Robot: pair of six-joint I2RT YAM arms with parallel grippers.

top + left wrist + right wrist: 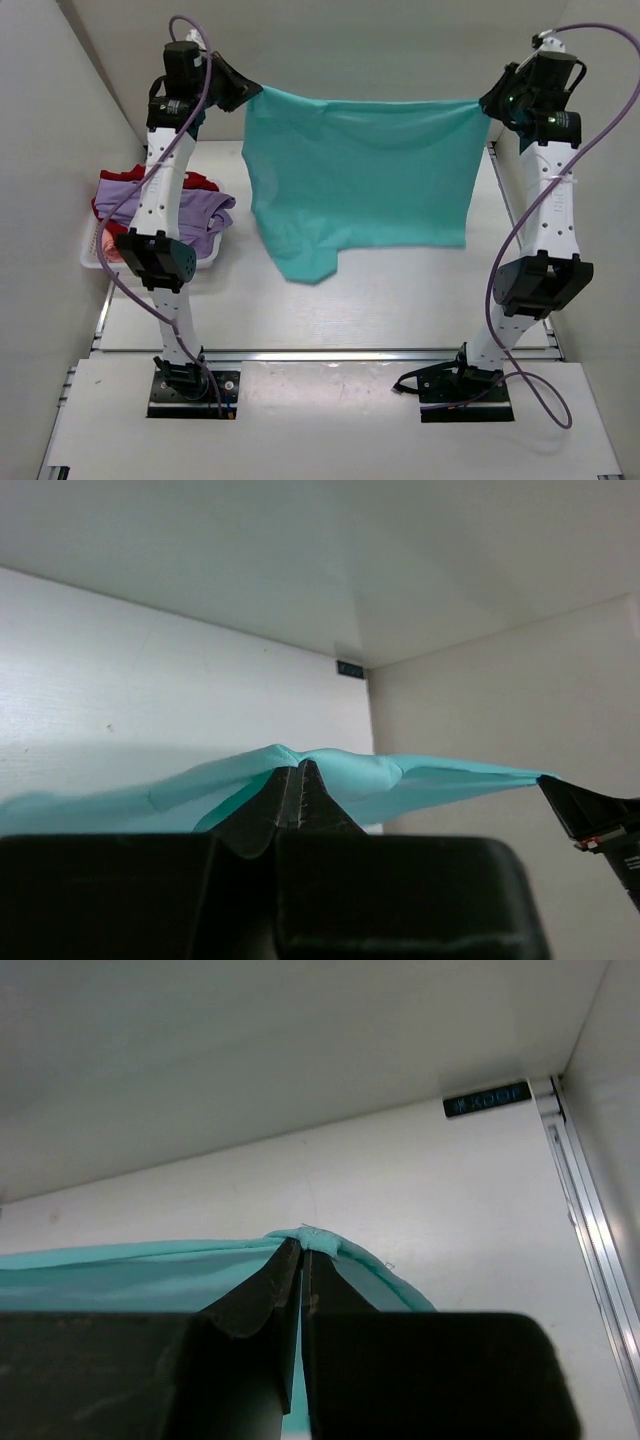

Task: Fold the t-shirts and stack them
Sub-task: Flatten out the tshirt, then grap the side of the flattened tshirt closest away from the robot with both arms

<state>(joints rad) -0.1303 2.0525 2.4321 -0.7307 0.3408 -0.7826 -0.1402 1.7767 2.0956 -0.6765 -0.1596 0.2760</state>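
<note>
Left gripper [250, 92], at ten o'clock, is clamped shut on one top corner of the soft teal cloth t-shirt [360, 180]. The shirt's taut top edge runs nine-to-three, with its body hanging toward six. Right gripper [487, 104], at two o'clock, pinches the other corner, so neither arm is nearer.

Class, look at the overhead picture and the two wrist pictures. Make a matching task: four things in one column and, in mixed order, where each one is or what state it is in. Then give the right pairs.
Column A
1. teal shirt
2. purple shirt
3. red shirt
4. basket

Column B
a. stands at the left, holding two shirts
b. hangs spread in the air, pinched by the left tool and the right tool
c. in the basket, peeking out from under another shirt
d. crumpled on top in the basket

Pairs: 1-b, 2-d, 3-c, 4-a
</note>
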